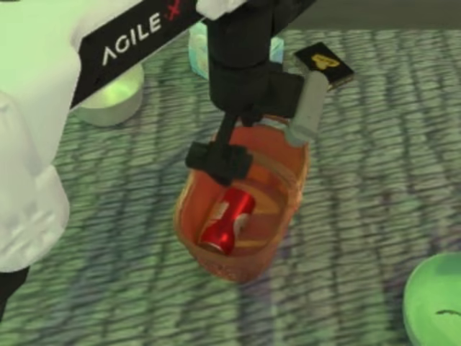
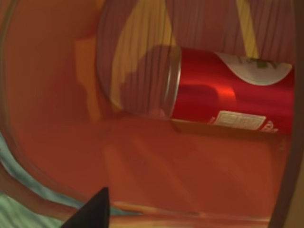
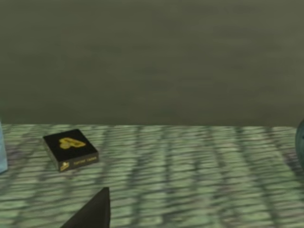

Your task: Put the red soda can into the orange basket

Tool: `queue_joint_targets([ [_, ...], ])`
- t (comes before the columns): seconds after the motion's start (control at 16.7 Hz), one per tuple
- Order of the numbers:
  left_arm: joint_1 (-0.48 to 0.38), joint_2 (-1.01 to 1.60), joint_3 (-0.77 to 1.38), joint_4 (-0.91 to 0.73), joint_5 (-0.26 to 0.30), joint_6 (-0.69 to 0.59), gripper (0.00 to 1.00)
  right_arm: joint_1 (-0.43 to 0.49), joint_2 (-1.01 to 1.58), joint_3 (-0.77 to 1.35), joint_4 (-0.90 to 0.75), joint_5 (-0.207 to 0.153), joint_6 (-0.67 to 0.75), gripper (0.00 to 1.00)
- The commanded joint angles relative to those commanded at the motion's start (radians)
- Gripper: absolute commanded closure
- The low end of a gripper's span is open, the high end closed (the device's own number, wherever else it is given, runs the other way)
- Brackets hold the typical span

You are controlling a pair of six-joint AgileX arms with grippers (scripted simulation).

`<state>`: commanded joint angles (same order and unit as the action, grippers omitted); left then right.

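The red soda can (image 1: 227, 221) lies on its side on the floor of the orange basket (image 1: 241, 270), its silver top toward the basket's far end. My left gripper (image 1: 218, 162) hangs just above the basket's far half, open, with nothing between its fingers and apart from the can. In the left wrist view the can (image 2: 228, 95) rests on the slats beyond the arched handle, the basket wall (image 2: 47, 95) fills the picture, and one dark fingertip (image 2: 97, 209) shows. My right gripper (image 3: 135, 209) is parked out of the top view, open, with one fingertip (image 3: 97, 209) showing.
A white round bowl (image 1: 108, 101) stands at the back left. A green bowl (image 1: 436, 299) sits at the front right corner. A black box with a yellow mark (image 1: 324, 63) lies behind the basket, with a pale blue object (image 1: 198, 47) partly under my left arm.
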<state>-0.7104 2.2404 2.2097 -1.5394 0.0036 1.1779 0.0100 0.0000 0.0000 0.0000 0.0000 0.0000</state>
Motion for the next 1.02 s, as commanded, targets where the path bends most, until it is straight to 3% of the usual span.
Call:
queue_joint_targets([
  [0.54,-0.002,-0.016,-0.095,0.079,0.000,0.000,0.00,0.000,0.000,0.000,0.000,0.000,0.000,0.00],
  [1.02,-0.002,-0.016,-0.095,0.079,0.000,0.000,0.60,0.000,0.000,0.000,0.000,0.000,0.000,0.00],
])
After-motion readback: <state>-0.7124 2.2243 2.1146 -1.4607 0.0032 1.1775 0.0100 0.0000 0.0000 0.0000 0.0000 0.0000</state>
